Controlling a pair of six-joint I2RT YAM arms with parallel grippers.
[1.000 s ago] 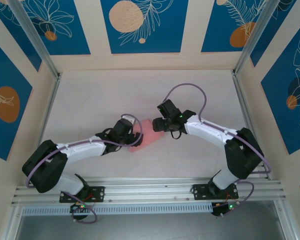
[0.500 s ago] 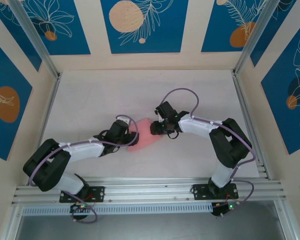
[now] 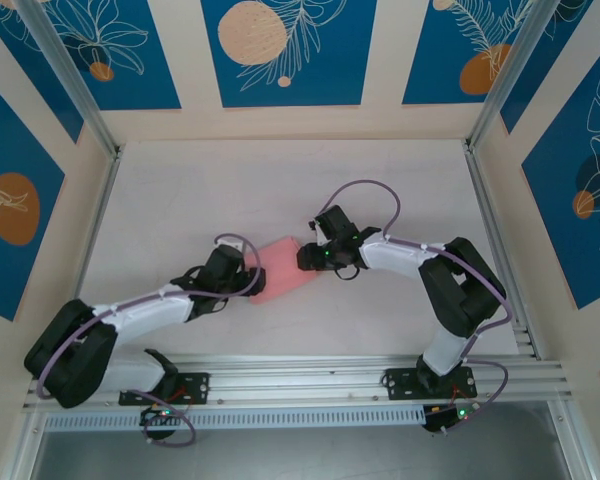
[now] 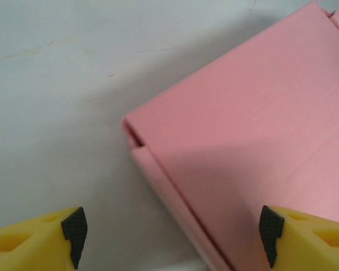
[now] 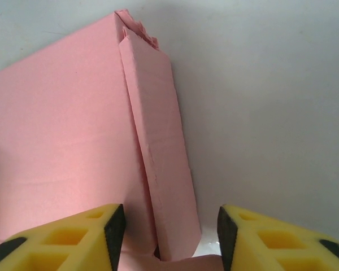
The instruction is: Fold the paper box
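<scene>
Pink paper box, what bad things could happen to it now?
1. The right claw straddles the paper box's side wall. That wall's far corner already looks crumpled, so a hard squeeze might crush or tear it more.
2. Near the left claw, the box's corner seam gapes slightly; a push there could pop it open.
3. The box lies loose on the table, so a nudge might slide it away.

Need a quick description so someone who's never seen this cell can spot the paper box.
Start at the white table, near its middle where the two arms meet. The paper box lies flat between the left hand and the right hand. It is the one pink thing there: a small, flat rectangle.
</scene>
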